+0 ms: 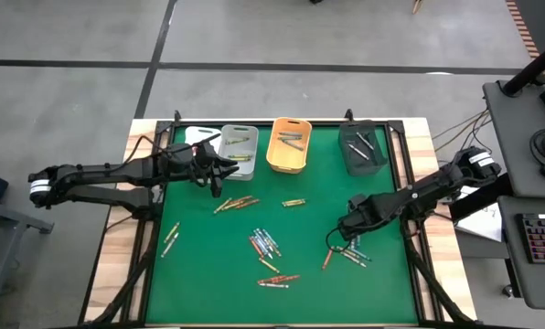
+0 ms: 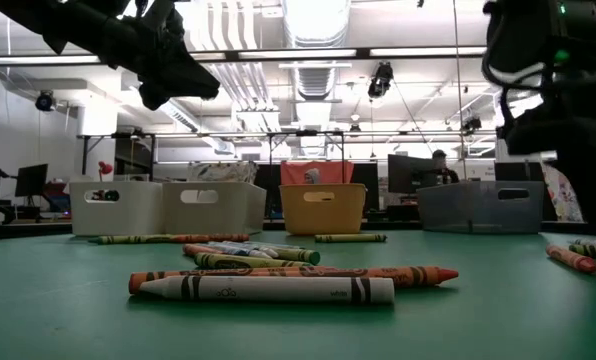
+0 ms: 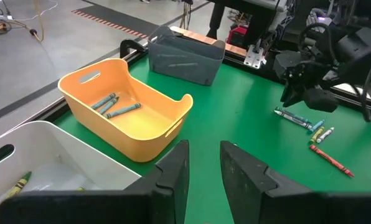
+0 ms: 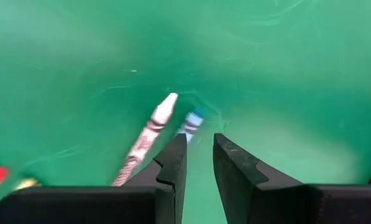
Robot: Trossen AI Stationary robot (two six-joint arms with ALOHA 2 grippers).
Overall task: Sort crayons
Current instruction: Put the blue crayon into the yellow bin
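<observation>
Above a green felt-topped table (image 1: 208, 274), two dark robot arms work among scattered paper-wrapped crayons (image 1: 265, 245). The right wrist view cuts off the lower ends of a white-tipped crayon (image 4: 149, 135) and a blue-tipped crayon (image 4: 190, 123) behind the right gripper (image 4: 199, 163); whether it touches either cannot be told. In the high view its fingertips are lost against the arm. Four bins line the far edge: a white plastic bin (image 1: 197, 139), a grey plastic bin (image 1: 239, 152), an orange plastic bin (image 1: 288, 144) and a dark grey plastic bin (image 1: 362, 148), the last three each holding a few crayons. Open felt lies along the near edge. The left gripper (image 3: 204, 163) hangs near the grey bin, fingers slightly parted, holding nothing. The right gripper's fingers stand slightly parted too, empty between, low over crayons near the right edge.
</observation>
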